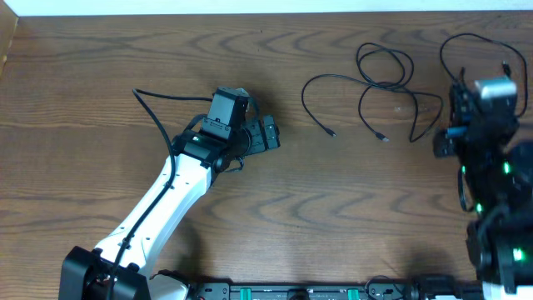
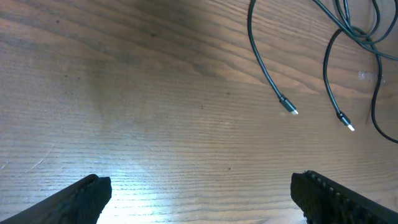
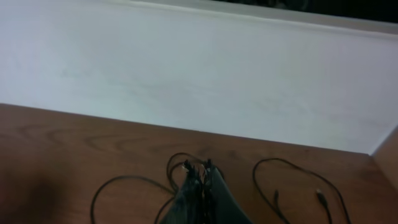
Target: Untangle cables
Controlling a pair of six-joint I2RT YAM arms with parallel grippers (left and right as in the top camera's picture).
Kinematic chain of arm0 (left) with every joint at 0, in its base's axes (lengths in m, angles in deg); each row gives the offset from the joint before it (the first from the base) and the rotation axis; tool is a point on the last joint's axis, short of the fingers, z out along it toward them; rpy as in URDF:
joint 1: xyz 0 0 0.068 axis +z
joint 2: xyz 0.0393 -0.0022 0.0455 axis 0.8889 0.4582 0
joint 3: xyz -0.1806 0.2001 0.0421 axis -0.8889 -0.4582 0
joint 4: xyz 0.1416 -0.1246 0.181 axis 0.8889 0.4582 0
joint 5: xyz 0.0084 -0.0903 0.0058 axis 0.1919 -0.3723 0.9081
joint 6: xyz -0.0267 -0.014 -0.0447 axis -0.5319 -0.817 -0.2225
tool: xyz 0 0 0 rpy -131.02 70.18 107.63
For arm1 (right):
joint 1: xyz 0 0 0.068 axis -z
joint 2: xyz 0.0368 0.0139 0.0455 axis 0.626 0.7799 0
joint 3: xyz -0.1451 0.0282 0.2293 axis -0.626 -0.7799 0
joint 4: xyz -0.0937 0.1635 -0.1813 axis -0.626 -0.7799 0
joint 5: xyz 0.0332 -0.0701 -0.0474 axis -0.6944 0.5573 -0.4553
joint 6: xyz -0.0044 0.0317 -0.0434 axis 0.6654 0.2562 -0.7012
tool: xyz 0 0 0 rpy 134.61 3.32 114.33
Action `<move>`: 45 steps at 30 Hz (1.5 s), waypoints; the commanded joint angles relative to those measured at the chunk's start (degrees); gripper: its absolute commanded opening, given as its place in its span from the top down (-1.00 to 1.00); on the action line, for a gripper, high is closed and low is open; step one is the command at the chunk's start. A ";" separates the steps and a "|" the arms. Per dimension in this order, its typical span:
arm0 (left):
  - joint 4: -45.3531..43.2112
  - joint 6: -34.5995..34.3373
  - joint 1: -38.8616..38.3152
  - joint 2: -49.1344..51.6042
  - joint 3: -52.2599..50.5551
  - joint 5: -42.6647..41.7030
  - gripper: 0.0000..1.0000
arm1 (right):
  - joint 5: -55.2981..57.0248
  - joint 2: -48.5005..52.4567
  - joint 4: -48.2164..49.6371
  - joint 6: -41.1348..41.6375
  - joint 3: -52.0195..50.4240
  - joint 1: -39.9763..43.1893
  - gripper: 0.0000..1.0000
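Observation:
Black cables (image 1: pixel 385 77) lie in loose loops at the back right of the table, two plug ends (image 1: pixel 333 133) pointing forward. Another black cable (image 1: pixel 487 42) loops at the far right. No white cable shows. My left gripper (image 1: pixel 268 133) is open and empty over bare wood; the left wrist view (image 2: pixel 199 190) shows two plug ends (image 2: pixel 289 109) ahead to the right. My right gripper (image 1: pixel 455 100) stands between the loops. In the right wrist view its fingers (image 3: pixel 202 169) are shut, and black cables lie on the table beyond the tips, not pinched.
The wooden table (image 1: pixel 100 67) ends at a white wall (image 3: pixel 186 68) along the back. The table's right corner (image 3: pixel 379 155) is close to the far-right cable. The left arm's own black wire (image 1: pixel 158 117) arcs beside its wrist.

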 commanded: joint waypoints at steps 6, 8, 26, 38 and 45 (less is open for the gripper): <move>0.20 0.09 0.17 0.37 0.20 0.59 -0.98 | -6.45 -16.83 -0.22 1.55 -1.09 0.44 0.98; 0.20 0.09 0.17 0.37 0.20 0.61 -0.98 | -6.38 -21.03 -0.72 1.51 -1.09 0.44 0.98; 0.20 0.11 0.17 0.37 0.20 0.61 -0.99 | -1.03 -42.62 -10.43 -0.92 7.21 2.56 0.98; 0.20 0.09 0.17 0.37 0.20 0.59 -0.99 | 0.09 -42.84 -10.78 -0.61 9.84 8.39 0.98; 0.20 0.09 0.17 0.37 0.20 0.61 -0.99 | 0.11 -42.84 -10.99 -0.61 13.20 11.04 0.87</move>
